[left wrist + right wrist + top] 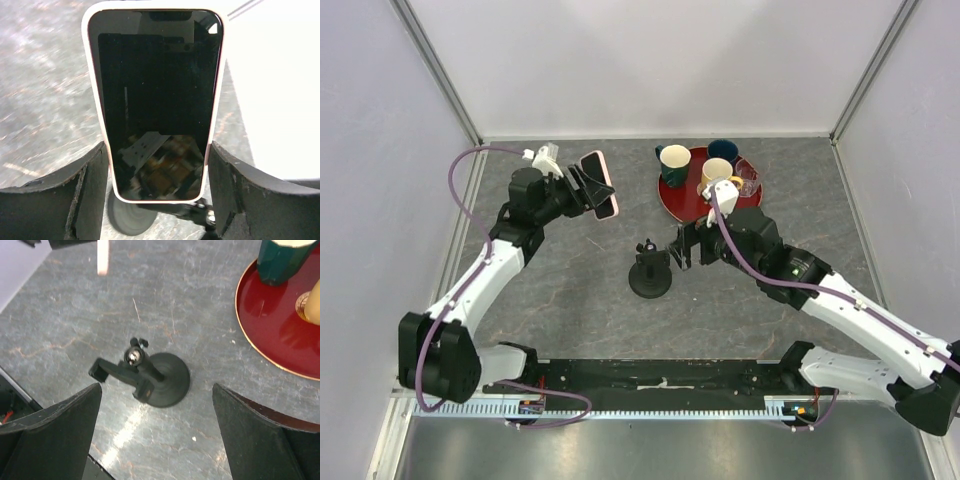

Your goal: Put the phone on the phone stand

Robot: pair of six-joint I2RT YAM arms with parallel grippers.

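Gripping the phone (157, 100) across its two long edges near one end, the left gripper (587, 190) has its fingers closed to the width of the pink case and carries the handset clear of the table (570, 310), screen up and tilted, over the back-left part of the surface. The phone stand (649, 272) sits on its round base near the middle of the table, well apart from the phone, its short clamp arm leaning to one side instead of standing straight. The right gripper (678, 247) hovers just beside the stand with its fingers spread wide and nothing between them, so nothing steadies the stand. That is the main risk, as I judge it: a small stand may slide or tip if the phone comes down off-centre or pushes against the slanted clamp. Because the hold is at one end only, the long free part of the phone could swing or slip between the pads on contact. The red tray (668, 200) of cups lies close behind the right arm, and a careless reach could knock them.
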